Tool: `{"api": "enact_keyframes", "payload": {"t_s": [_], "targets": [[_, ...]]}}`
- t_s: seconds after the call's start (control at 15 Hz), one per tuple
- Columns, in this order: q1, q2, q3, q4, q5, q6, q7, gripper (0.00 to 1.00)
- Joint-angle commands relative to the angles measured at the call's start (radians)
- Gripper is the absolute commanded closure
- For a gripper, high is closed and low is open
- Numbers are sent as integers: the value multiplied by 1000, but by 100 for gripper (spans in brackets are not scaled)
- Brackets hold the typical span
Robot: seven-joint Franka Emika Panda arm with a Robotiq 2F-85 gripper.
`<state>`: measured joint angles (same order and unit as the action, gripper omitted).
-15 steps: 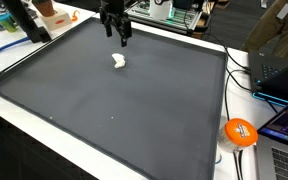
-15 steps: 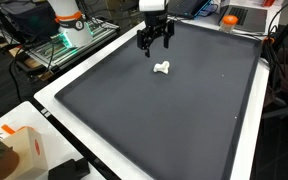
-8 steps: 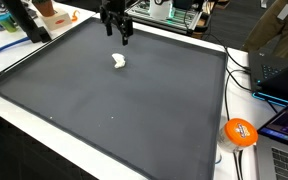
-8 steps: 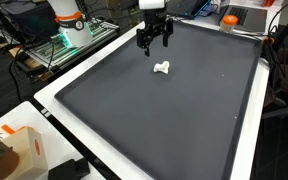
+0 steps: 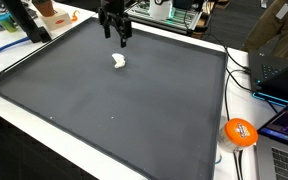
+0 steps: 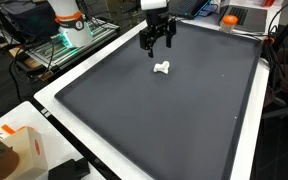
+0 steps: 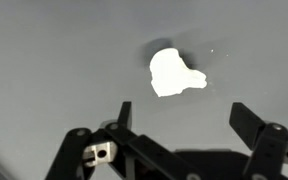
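Single-arm scene on a counter (image 5: 29,128) covered by a dark grey mat (image 5: 134,110). The gripper (image 5: 119,40) hangs above the far part of the mat with its jaws spread wide and nothing between them. The nearest thing is a small white lump (image 5: 119,61), which lies alone on the mat below the gripper and clear of it, with no contact.

In the wrist view the white lump (image 7: 174,73) sits beyond the gripper (image 7: 181,110), within the span of the two fingers (image 7: 124,110) and slightly toward the left one. It has a rounded larger lobe and a smaller lobe jutting to the right. Its longer dimension therefore appears to run roughly parallel to the line joining the fingertips, with a slight tilt. In an exterior view the lump (image 6: 162,68) lies on the side of the gripper (image 6: 155,47) nearer the camera.

Materials: the lump is matte, pale and irregular. Whether it is soft or rigid cannot be told at this size. The mat is smooth, flat and non-reflective, and it has a raised edge. The counter shows as a white border around the mat. The gripper fingers are black, slender and angular. An orange round object (image 5: 240,131) rests off the mat, well apart from the lump.
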<state>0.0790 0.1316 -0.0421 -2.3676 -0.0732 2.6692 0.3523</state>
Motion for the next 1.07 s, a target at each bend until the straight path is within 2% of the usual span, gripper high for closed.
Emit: {"api": "enact_keyframes", "payload": {"t_s": [0.0, 0.53, 1.0], "targets": [[-4, 6, -1, -12, -26, 41, 25, 0], [-1, -32, -23, -66, -153, 18, 44, 0], [-21, -45, -24, -133, -143, 101, 10, 0]]}}
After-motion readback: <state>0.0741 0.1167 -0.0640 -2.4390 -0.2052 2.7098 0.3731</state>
